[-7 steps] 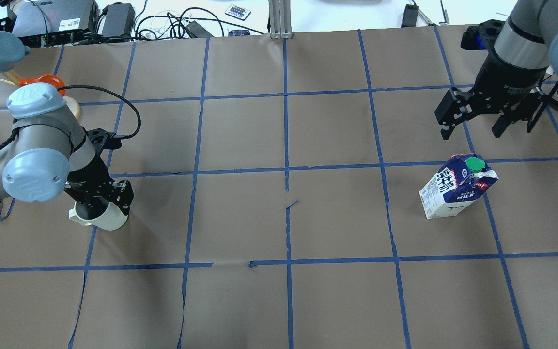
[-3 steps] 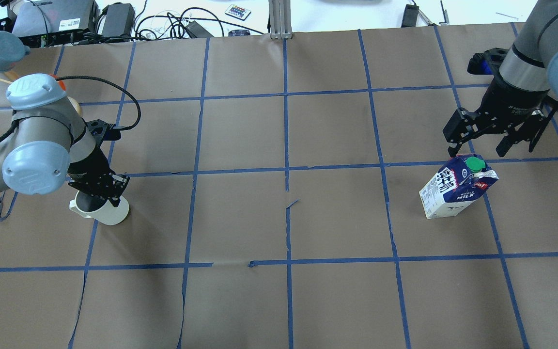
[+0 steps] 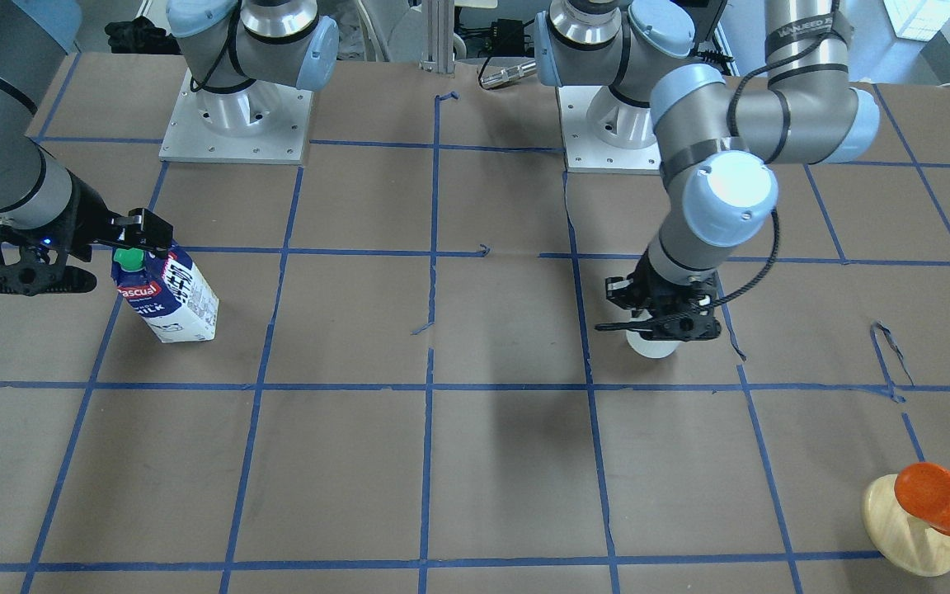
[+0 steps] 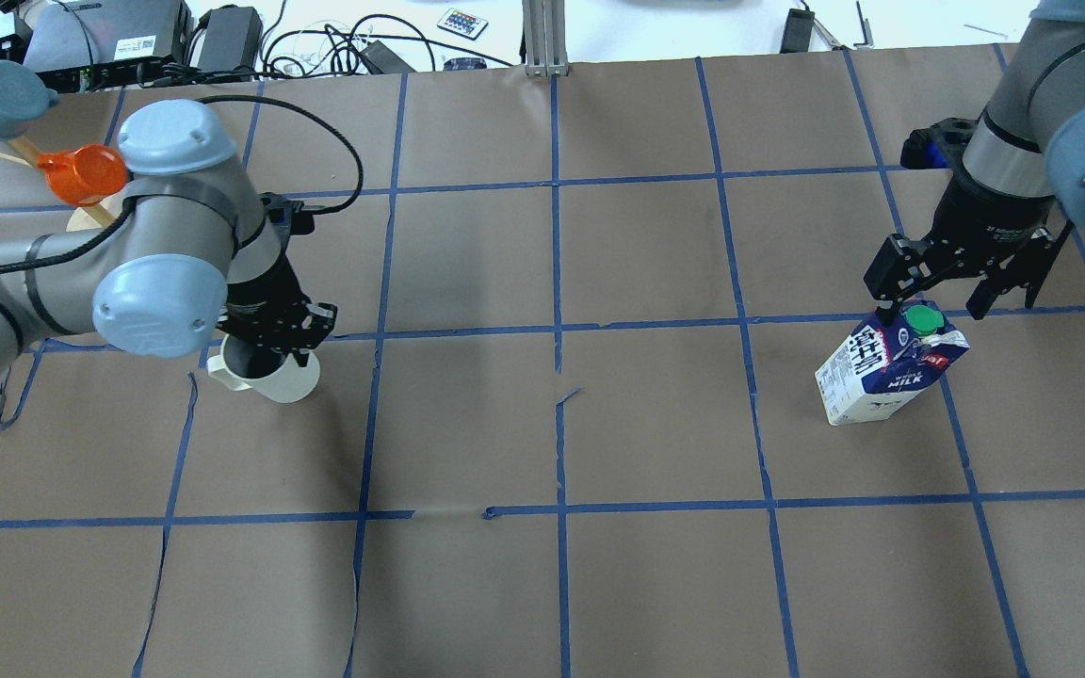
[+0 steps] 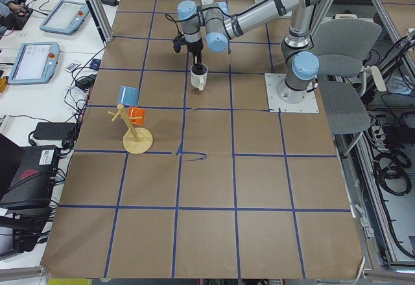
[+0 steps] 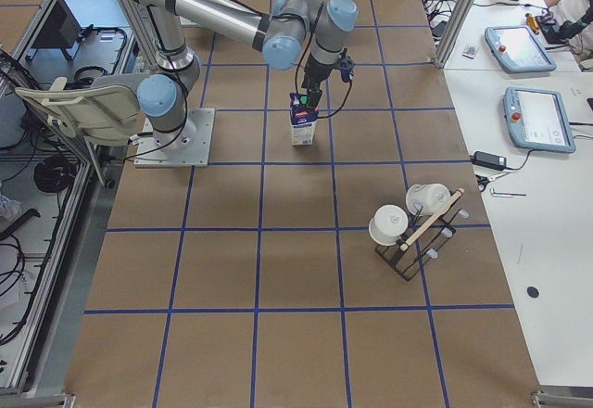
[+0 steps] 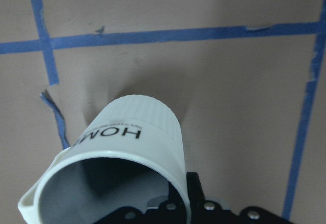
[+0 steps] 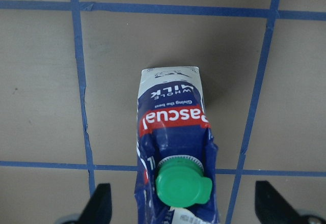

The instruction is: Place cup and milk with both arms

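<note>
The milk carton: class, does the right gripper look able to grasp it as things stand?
Probably yes. The right gripper is open just above the milk carton, its fingers either side of the green cap, with nothing between them.

cup [image 7: 130, 132]: we see ribbed white outside, dark grey inside, black "HOME" lettering.
milk [image 8: 173, 117]: we read dark blue over white, a red "Pascual" band, white "MILK" text.
cap [image 8: 183, 184]: we find it plain green.
worktop [image 4: 467, 414]: we see brown paper crossed by a blue tape grid.
left arm [image 4: 183, 215], right arm [image 4: 1004, 160]: we see grey metal, light-blue joint caps.
left hand [image 4: 266, 348], right hand [image 4: 938, 303]: we see both black.
orange object [image 3: 935, 495]: we note bright orange on a pale wooden disc [image 3: 908, 540].
</note>
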`<state>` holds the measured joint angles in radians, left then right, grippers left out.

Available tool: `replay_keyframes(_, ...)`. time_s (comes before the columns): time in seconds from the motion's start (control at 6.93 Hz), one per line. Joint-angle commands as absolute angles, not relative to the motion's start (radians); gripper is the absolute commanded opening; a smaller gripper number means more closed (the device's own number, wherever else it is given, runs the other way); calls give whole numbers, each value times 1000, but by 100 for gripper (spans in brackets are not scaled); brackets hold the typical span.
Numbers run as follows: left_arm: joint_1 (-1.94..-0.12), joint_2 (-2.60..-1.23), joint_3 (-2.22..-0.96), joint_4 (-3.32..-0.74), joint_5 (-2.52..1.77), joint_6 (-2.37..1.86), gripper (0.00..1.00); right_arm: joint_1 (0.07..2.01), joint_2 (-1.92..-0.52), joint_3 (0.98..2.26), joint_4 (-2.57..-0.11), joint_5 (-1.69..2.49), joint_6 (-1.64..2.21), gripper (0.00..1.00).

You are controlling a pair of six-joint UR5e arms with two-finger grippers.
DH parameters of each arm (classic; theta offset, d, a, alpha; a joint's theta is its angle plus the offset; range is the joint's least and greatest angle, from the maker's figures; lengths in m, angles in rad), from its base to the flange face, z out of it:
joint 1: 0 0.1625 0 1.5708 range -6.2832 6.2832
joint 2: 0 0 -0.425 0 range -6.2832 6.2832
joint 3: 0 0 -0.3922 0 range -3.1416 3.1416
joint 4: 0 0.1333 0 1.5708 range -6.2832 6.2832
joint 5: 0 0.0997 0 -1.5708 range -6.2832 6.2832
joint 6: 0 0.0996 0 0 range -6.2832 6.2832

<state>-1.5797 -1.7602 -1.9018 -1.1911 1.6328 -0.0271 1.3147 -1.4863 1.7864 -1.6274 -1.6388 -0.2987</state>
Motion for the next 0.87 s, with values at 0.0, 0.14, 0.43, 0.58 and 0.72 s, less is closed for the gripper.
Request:
replay_keyframes(0.0, -1806, -1788, -1852, -1180, 1542, -358, 0, 1315, -1483, 1792, -1672, -1638, -304, 100)
replay_keyframes(0.14, -1884, -1813, -1798, -1183, 1536, -408, 0, 1315, -1474, 1793, -1675, -1640, -348, 100)
replay_keyframes(0.43, -1985, -1896, -1671, -1186, 1437, -520, 0, 1315, -1453, 1793, -1689, -1638, -374, 97)
replay_keyframes(0.58, -2006, -1929, -1664, -1187, 1437, -514, 0, 1315, -1453, 1793, -1689, -1635, -374, 95)
replay_keyframes(0.72, -2023, -1956, -1667, -1184, 1453, -511, 0, 1315, -1453, 1793, -1689, -1635, -368, 92)
